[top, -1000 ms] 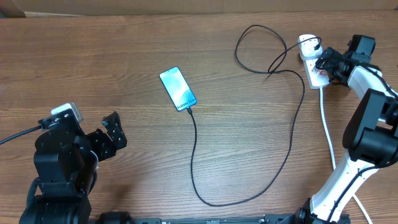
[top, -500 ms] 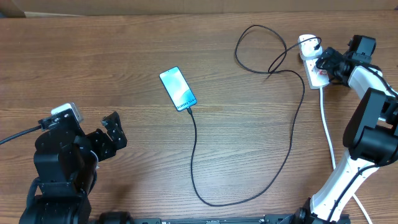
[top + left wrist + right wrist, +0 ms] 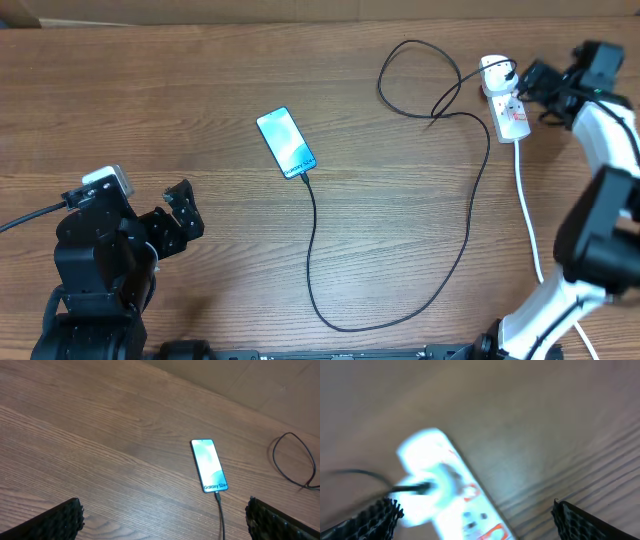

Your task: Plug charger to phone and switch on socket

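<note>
The right gripper (image 3: 538, 82), jaws spread and empty, has lifted up off the socket (image 3: 508, 115), which lies far right. The left gripper (image 3: 172, 228) stays spread at near left. The phone (image 3: 286, 143) lies mid-table, unmoved, with the charger (image 3: 313, 230) at its near end.

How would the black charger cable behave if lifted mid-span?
Probably floppy: the charger lies in loose loops and curves. Thin, so likely light and would sag either side of a grip. Its tip meets the phone, so a pull may drag the phone along.
</note>
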`<action>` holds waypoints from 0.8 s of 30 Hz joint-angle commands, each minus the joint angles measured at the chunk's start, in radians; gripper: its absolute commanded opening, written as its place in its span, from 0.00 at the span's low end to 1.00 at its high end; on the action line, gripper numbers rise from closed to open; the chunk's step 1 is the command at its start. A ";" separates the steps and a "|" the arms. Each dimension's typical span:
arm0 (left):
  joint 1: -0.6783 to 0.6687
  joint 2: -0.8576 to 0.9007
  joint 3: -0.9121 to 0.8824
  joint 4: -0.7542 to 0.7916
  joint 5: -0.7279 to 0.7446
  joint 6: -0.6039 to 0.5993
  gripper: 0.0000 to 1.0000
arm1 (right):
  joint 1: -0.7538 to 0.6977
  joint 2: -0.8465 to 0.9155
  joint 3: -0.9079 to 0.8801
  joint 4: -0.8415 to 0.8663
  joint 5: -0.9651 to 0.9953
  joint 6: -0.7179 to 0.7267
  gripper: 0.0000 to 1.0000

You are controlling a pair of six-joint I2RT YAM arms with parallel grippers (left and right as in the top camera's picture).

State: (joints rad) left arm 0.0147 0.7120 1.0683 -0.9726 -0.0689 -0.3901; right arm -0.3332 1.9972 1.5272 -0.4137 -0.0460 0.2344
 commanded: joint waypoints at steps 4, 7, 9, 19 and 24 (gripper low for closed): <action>-0.004 0.001 -0.002 0.001 -0.016 -0.007 1.00 | 0.003 -0.313 0.006 -0.073 -0.008 -0.002 1.00; -0.004 0.001 -0.002 0.000 -0.016 -0.007 1.00 | 0.003 -0.427 0.006 -0.180 -0.009 0.007 1.00; -0.004 0.001 -0.002 0.000 -0.016 -0.007 0.99 | 0.004 -0.506 0.006 -0.269 -0.009 0.039 1.00; -0.004 0.001 -0.002 0.001 -0.016 -0.007 1.00 | 0.004 -0.821 0.003 -0.684 -0.039 0.182 1.00; -0.004 0.001 -0.002 0.001 -0.016 -0.007 0.99 | 0.005 -0.944 -0.031 -0.815 -0.113 0.181 1.00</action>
State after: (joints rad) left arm 0.0147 0.7120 1.0683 -0.9726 -0.0692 -0.3897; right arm -0.3313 1.1179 1.5265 -1.1980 -0.0978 0.3943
